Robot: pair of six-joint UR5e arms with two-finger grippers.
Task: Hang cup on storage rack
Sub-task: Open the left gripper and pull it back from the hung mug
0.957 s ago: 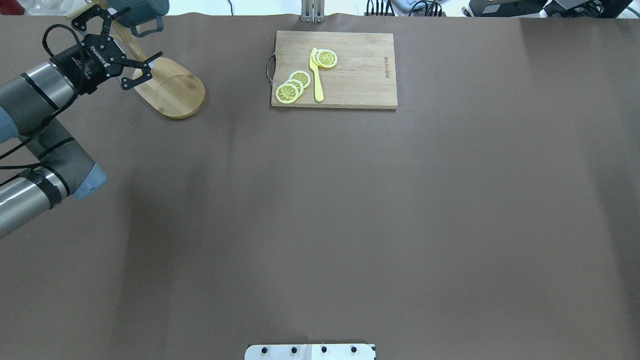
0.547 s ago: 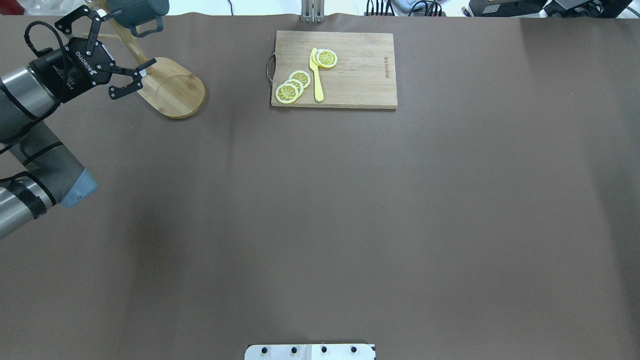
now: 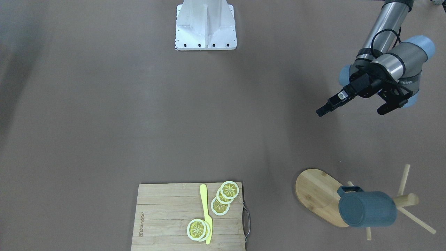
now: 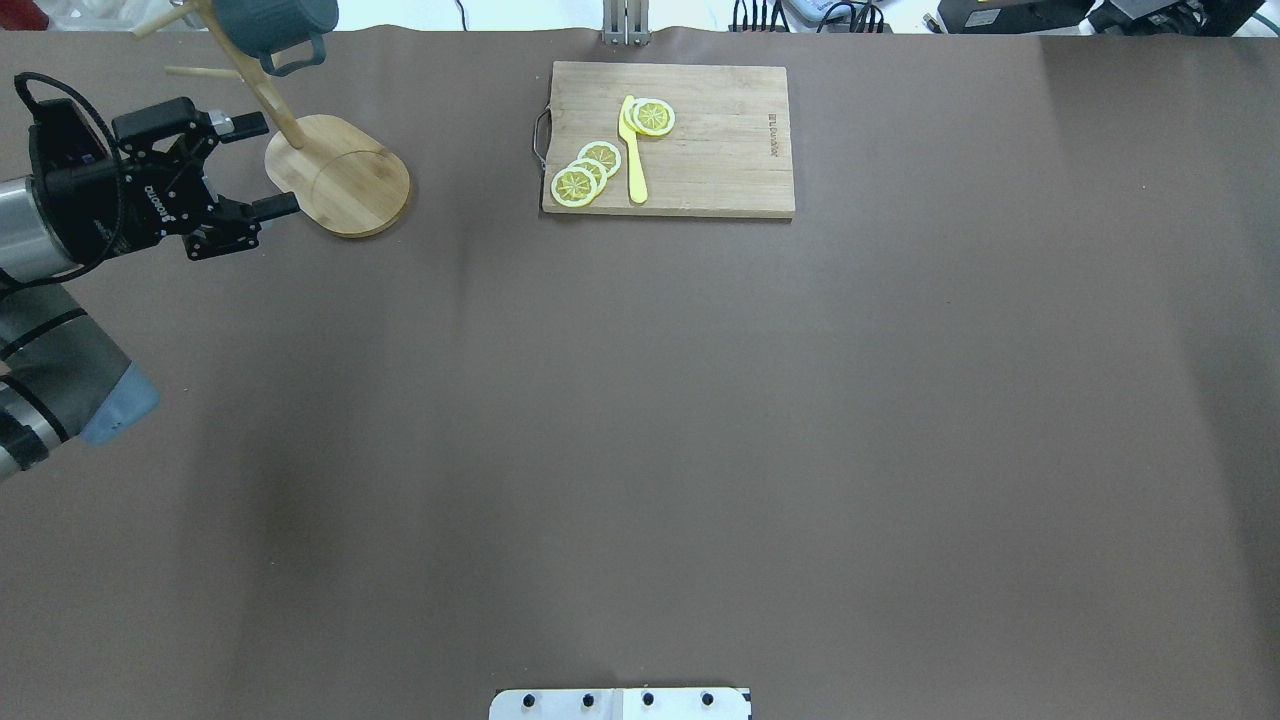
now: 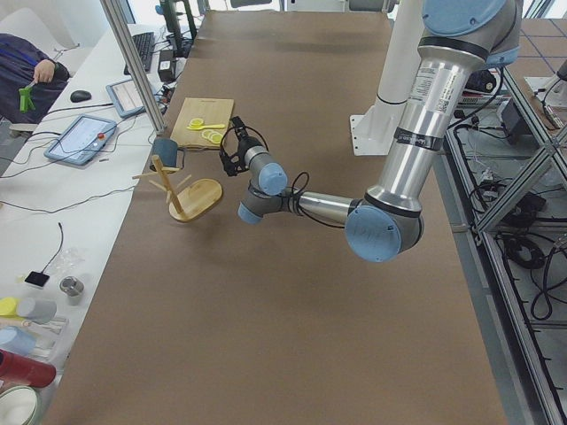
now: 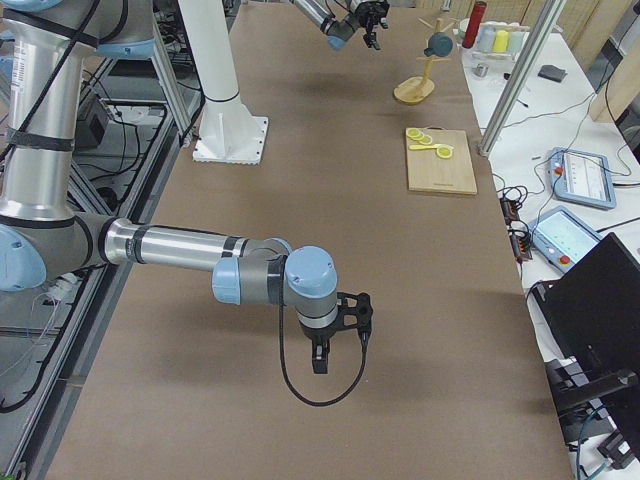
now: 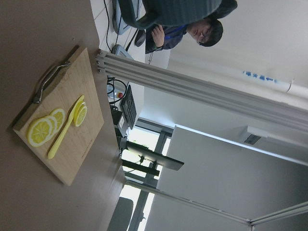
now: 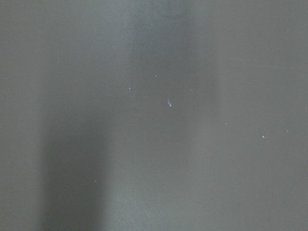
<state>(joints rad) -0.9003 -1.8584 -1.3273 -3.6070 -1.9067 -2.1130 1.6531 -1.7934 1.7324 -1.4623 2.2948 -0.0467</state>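
The dark slate-blue cup hangs with its mouth over a peg of the bamboo storage rack at the table's far left. It lies sideways over the oval base in the front view, the cup and the rack. My left gripper is open and empty, beside the rack's base and clear of the cup; it also shows in the front view. My right gripper shows only in the exterior right view, low over bare table, and I cannot tell whether it is open or shut.
A rectangular cutting board with lemon slices and a yellow knife lies at the far middle. The robot's base plate sits at the near edge. Operators' desks stand beyond the far edge.
My left gripper, open throughout, has drawn back from the rack's post and cup toward the robot and turned. The cup stays hanging on the rack.
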